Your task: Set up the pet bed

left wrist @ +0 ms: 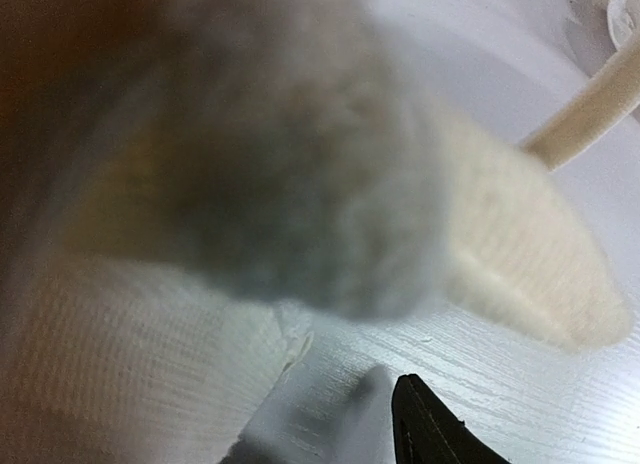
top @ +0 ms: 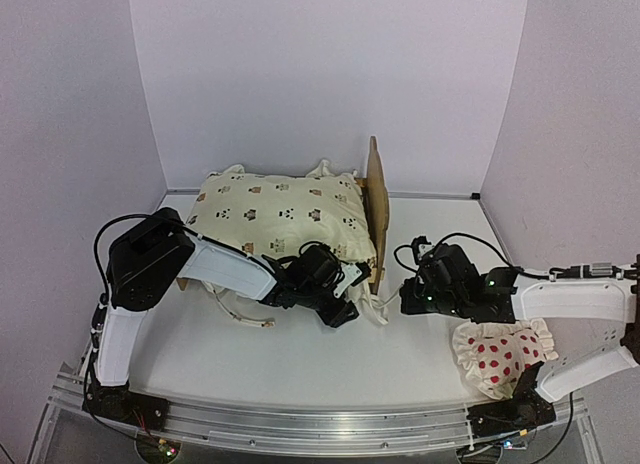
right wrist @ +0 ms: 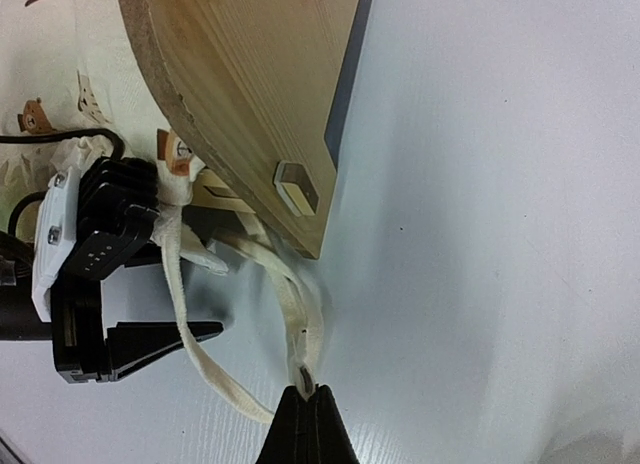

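Pet bed (top: 375, 196) holds cream cover (top: 283, 216); right claw (right wrist: 308, 402) pinched on tie strap (right wrist: 312, 334); left claw (top: 340, 302) state unclear.

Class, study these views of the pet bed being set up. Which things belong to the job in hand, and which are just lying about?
In the job:
- pet bed
- printed cover lying on it
- cream tie, pinched in the shut right pincer

Lying about:
- red-dotted pillow, untouched at the near right
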Action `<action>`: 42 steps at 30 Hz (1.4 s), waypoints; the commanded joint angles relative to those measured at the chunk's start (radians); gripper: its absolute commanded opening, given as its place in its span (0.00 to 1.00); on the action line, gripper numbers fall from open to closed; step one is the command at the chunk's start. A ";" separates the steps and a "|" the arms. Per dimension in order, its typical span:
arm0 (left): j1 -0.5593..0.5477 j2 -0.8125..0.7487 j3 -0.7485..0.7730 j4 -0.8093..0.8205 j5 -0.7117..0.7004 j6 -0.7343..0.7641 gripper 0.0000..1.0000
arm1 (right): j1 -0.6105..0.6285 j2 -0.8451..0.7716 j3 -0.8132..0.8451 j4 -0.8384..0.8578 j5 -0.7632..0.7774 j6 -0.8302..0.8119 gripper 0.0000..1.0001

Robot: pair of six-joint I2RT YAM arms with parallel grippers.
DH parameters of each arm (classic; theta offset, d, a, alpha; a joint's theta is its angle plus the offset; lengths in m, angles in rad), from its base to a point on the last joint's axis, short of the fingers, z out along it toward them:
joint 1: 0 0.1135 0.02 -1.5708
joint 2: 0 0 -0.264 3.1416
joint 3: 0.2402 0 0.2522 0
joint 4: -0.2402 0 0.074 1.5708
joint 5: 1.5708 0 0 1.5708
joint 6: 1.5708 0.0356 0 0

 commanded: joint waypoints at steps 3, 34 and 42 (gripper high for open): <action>0.009 -0.011 0.037 -0.036 -0.090 0.169 0.62 | -0.004 -0.013 0.006 -0.014 -0.025 -0.001 0.00; 0.073 0.102 0.103 0.147 0.087 0.305 0.51 | -0.004 -0.051 0.015 -0.023 -0.114 -0.005 0.00; 0.076 0.113 0.101 0.126 0.113 0.297 0.25 | -0.004 -0.055 0.026 -0.025 -0.126 -0.010 0.00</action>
